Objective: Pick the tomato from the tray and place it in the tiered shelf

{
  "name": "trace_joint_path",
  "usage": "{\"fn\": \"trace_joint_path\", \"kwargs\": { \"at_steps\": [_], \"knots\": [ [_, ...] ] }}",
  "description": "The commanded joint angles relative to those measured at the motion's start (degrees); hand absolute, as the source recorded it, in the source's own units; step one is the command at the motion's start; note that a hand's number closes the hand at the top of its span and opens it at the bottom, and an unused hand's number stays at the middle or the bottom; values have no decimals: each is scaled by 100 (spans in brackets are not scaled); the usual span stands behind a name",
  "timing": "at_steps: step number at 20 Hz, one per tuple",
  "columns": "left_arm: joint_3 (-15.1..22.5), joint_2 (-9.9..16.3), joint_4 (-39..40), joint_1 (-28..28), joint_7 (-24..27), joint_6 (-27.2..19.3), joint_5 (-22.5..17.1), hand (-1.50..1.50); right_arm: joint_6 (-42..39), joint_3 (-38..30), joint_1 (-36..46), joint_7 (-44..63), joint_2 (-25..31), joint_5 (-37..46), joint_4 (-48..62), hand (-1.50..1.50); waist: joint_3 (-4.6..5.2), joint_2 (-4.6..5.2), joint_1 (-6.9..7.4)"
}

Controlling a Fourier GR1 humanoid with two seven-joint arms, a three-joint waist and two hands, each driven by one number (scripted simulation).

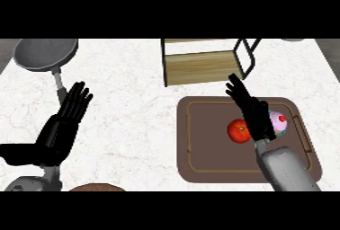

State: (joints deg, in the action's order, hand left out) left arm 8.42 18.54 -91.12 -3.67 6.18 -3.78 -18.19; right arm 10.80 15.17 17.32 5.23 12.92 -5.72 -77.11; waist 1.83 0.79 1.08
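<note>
Fingers of our right hand are straight and held close together, and they clamp on nothing. This hand is stretched over the tray, and the fingertips point toward the shelf and reach past the tray's far edge. The tomato lies in the tray, just beside the left side of the hand, and the hand covers a part of it. We cannot tell if the hand touches it. On the other side of the hand we see a pink round thing with a small red spot, also in the tray; what it is we cannot say.

Our left hand shows at the left, over the white marble surface, well apart from the tray. Its fingers are straight too, a little spread, and they hold nothing.

The shelf stands beyond the tray, at the far side of the surface, with wooden boards and a dark metal frame. A grey pan lies at the far left, and its handle points toward our left hand. At the near edge a brown round thing shows only in part.

We find no brand, label or writing on any of these things.
</note>
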Motion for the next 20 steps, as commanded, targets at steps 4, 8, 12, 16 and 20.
{"fn": "trace_joint_path", "kwargs": {
  "at_steps": [4,8,12,16,20],
  "knots": [
    [-382,312,752,599,-788,-230,-108,0,-745,-1139,-22,-832,1478,-347,-589,150,-191,-97,-264],
    [-138,82,1171,763,-1375,-417,-116,0,-460,-1353,-408,-497,2593,671,515,150,-181,25,-309],
    [-264,203,1549,242,-1788,-276,-112,0,-1590,-2106,-472,-1488,2401,-575,1134,-150,-189,-58,-145],
    [-320,240,1237,343,-1881,-212,-139,0,-2628,-1994,-633,-2382,2716,-469,1448,-150,-189,-69,-93],
    [-334,88,1557,169,-1848,-364,-7,0,-3735,-1986,-703,-1744,3414,-861,704,-150,-177,-90,-179]
  ]
}}
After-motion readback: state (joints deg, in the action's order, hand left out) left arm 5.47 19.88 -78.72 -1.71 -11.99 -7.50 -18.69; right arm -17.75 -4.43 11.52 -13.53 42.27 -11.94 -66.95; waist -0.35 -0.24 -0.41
